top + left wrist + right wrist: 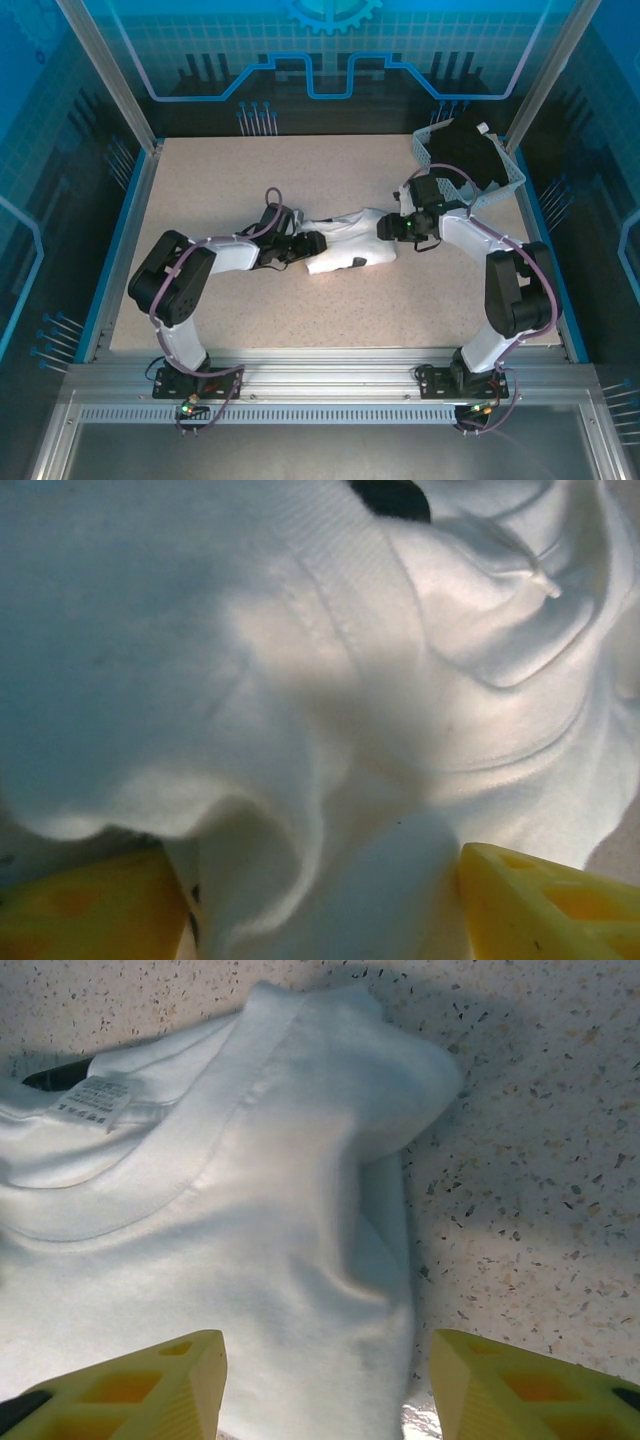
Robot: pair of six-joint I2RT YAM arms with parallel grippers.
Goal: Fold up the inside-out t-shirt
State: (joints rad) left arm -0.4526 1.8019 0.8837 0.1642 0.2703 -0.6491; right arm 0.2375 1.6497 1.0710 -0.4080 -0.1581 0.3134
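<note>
The inside-out t-shirt [350, 250] lies as a small white bundle in the middle of the table. My left gripper [318, 241] is at its left end and my right gripper [383, 228] at its right end, both low over it. In the left wrist view, rumpled t-shirt cloth [300, 680] bulges between the left gripper's [315, 870] spread yellow fingers. In the right wrist view the t-shirt [250, 1210] lies flat with its collar and a sewn label [95, 1100] showing, and the right gripper [325, 1360] stands open astride its edge.
A light mesh basket [510, 170] stands at the back right corner with a black garment [465, 150] in it. Speckled tabletop [530, 1160] lies bare to the right of the shirt. Metal rails frame the table at the front, left and right.
</note>
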